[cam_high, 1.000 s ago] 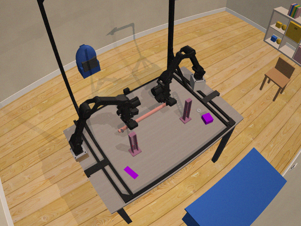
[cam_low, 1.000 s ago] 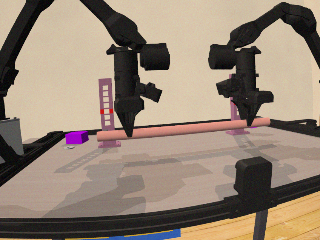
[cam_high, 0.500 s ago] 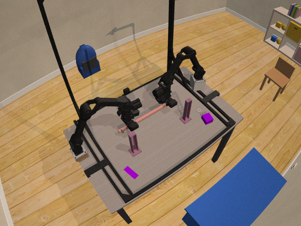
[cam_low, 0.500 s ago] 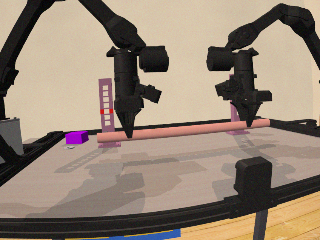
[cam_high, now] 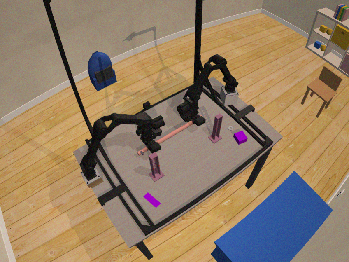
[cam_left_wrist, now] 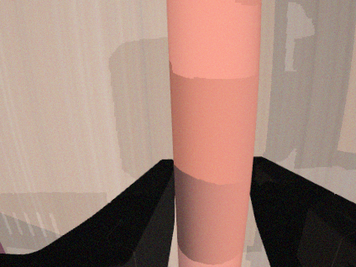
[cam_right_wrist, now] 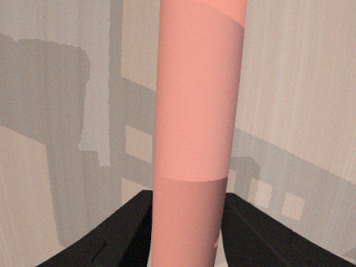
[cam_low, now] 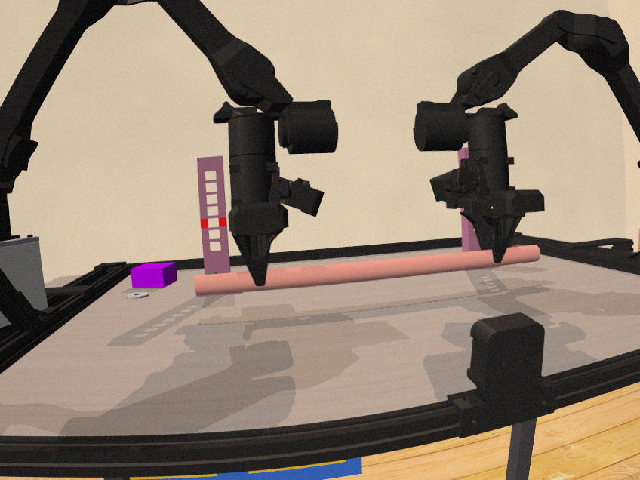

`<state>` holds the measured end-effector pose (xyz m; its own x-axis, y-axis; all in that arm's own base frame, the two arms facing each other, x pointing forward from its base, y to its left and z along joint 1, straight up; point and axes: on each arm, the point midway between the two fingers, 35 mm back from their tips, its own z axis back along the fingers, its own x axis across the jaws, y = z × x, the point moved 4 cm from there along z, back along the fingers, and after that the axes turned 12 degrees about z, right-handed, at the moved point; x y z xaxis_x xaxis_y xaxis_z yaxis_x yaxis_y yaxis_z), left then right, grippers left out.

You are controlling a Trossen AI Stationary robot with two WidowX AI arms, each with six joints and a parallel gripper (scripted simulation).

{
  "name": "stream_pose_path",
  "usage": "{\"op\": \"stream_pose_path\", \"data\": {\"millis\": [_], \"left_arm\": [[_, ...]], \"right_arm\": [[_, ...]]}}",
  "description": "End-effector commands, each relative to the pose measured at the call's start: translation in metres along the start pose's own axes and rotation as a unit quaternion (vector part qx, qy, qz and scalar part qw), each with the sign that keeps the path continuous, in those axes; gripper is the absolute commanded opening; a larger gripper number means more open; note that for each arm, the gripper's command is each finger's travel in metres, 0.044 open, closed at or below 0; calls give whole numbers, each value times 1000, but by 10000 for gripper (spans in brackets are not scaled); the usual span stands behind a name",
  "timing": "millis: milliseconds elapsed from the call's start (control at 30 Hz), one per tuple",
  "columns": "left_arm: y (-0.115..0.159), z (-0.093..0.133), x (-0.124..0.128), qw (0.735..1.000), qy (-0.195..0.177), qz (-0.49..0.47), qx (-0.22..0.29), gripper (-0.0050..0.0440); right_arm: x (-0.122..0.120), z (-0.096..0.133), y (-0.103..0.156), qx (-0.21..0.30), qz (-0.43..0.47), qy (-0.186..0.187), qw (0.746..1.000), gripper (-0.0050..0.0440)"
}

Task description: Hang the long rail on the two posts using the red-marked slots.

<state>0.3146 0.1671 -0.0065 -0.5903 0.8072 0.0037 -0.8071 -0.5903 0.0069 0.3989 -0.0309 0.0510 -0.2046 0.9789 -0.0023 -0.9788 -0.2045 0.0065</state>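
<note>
The long salmon rail is held in the air above the table, apart from both posts. My left gripper is shut on it near one end. My right gripper is shut on it near the other end. A small grey hook shows at the right arm's end; the other hook is hidden. The pink slotted post on the left arm's side has a red mark. The other post is partly hidden in the exterior view.
A purple block and a pale ring lie beside the left-side post. A flat purple piece lies beyond the other post. A black camera block stands on the table's frame.
</note>
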Motion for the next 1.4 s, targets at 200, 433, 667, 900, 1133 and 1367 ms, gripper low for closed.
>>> {"op": "stream_pose_path", "data": {"millis": [200, 433, 667, 900, 1133, 1367], "left_arm": [[-1, -8, 0, 1000, 1, 0, -2, 0], [-1, -14, 0, 1000, 2, 0, -2, 0], [-1, -19, 0, 1000, 2, 0, -2, 0], [-1, -25, 0, 1000, 2, 0, -3, 0], [-1, -29, 0, 1000, 2, 0, -3, 0], [0, -27, 0, 1000, 0, 0, -1, 144]], "right_arm": [[0, -8, -1, -2, 0, -1, 1000, 0], [0, -14, -1, -2, 0, -1, 1000, 0], [0, -19, -1, -2, 0, -1, 1000, 0], [0, -25, 0, -3, 0, -1, 1000, 0], [0, -29, 0, -3, 0, -1, 1000, 0], [0, -27, 0, 0, 0, 0, 1000, 144]]}}
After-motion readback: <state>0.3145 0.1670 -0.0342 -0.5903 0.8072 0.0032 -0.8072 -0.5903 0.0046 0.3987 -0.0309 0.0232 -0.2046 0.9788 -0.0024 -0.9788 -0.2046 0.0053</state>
